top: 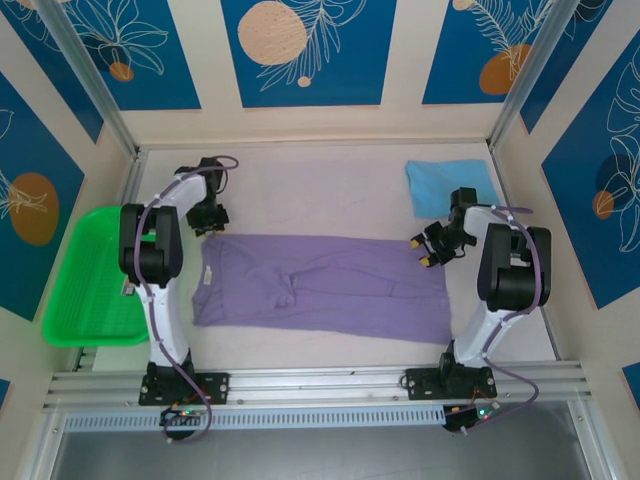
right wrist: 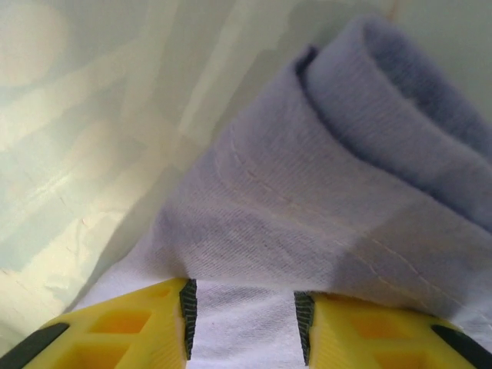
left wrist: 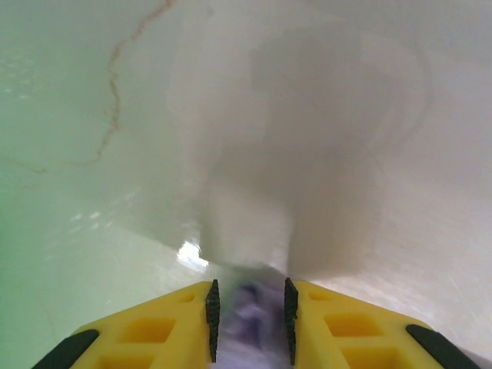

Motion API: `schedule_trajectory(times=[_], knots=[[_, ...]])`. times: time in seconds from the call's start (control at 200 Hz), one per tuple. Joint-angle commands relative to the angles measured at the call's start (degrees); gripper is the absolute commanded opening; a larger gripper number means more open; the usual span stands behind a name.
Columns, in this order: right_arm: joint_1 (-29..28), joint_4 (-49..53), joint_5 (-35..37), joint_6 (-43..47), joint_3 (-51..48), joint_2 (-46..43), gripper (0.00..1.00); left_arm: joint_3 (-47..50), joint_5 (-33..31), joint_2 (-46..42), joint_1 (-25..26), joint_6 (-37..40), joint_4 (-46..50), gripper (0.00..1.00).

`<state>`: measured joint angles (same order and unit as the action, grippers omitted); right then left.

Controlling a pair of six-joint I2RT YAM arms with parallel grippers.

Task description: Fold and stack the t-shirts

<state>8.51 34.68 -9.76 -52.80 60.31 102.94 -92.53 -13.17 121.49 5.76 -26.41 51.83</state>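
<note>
As the soft lavender-purple t-shirt lies lengthwise across the table, the right gripper is at its far-right corner, the left gripper straddling the far-left, grip unclear.

On the left wrist feed, the bit of purple tee between the left gripper fingers is a blur; I can't tell if they pinch it. On the right wrist feed, the purple tee runs off the right and bottom edges, and the bottom edge cuts off the right gripper fingers. I can't judge that grip either. From above, the left arm hides part of the tray left of the purple tee. Beyond the purple tee's right end, the blue tee has its near edge behind the right arm.
</note>
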Motion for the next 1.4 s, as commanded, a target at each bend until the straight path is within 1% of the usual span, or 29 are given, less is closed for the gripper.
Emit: schedule_trajectory(times=[0.0, 0.1, 0.16, 0.26, 0.325, 0.395, 0.435, 0.555, 0.64, 0.695, 0.79, 0.86, 0.985, 1.135, 1.255, 1.335, 1.395], knots=[[2.0, 0.6, 3.0, -1.3, 0.0, 2.1, 0.45, -2.9, -4.0, 1.9, -0.3, 0.6, 3.0, 0.30], [2.7, 0.0, 1.2, -1.9, -0.4, 1.0, 0.49, -5.3, -3.4, 2.3, -0.2, 0.2, 4.3, 0.31], [2.7, -0.9, 0.4, -2.3, -1.0, -0.6, 0.53, -6.5, -1.6, 1.9, -0.2, 0.1, 4.9, 0.34], [2.1, -1.9, -0.7, -2.4, -1.8, -4.0, 0.59, -7.1, 2.1, -1.2, 1.0, -0.4, 4.1, 0.44], [1.2, -1.6, -0.2, -2.0, -2.2, -6.5, 0.59, -7.3, 3.2, -3.8, 2.3, -0.8, 4.3, 0.49], [0.0, -1.6, 0.2, -1.7, -3.2, -9.4, 0.59, -6.7, 5.1, -6.3, 3.6, -1.7, 4.4, 0.57], [-0.8, -1.8, 0.1, -1.4, -4.2, -11.1, 0.59, -5.7, 6.9, -7.6, 4.4, -2.7, 4.5, 0.61], [-4.3, -1.2, 0.1, -0.2, -6.5, -14.9, 0.58, 1.9, 13.5, -12.4, 6.7, -6.5, 1.2, 0.67], [-7.1, -0.4, 0.3, 0.9, -8.1, -16.6, 0.58, 7.7, 16.2, -14.9, 8.7, -9.1, -1.1, 0.72], [-8.9, 0.2, 0.2, 1.7, -8.8, -17.0, 0.58, 10.6, 17.4, -15.4, 10.1, -10.6, -2.2, 0.73], [-12.0, 2.0, 0.8, 2.9, -8.9, -16.2, 0.58, 13.9, 17.2, -14.7, 12.1, -11.1, -3.8, 0.74], [-13.7, 3.5, 0.9, 3.7, -8.0, -14.6, 0.57, 15.3, 17.4, -13.5, 12.4, -11.1, -4.2, 0.74], [-15.5, 4.5, 1.4, 4.6, -5.9, -11.7, 0.55, 18.2, 14.2, -13.8, 12.6, -10.5, -5.1, 0.75], [-16.3, 6.5, 3.4, 4.4, -3.2, -7.5, 0.55, 19.0, 13.2, -12.0, 12.6, -9.6, -5.5, 0.77], [-16.2, 8.3, 4.4, 3.1, -2.2, -4.0, 0.54, 14.8, 11.4, -6.8, 12.6, -8.9, -5.1, 0.76], [-15.8, 8.2, 4.5, 2.1, -2.5, -3.2, 0.54, 9.2, 9.6, -1.9, 12.5, -8.3, -4.0, 0.76], [-15.7, 8.1, 4.0, 1.7, -2.3, -3.0, 0.54, 3.3, 8.0, 2.5, 12.5, -7.5, -2.0, 0.76]])
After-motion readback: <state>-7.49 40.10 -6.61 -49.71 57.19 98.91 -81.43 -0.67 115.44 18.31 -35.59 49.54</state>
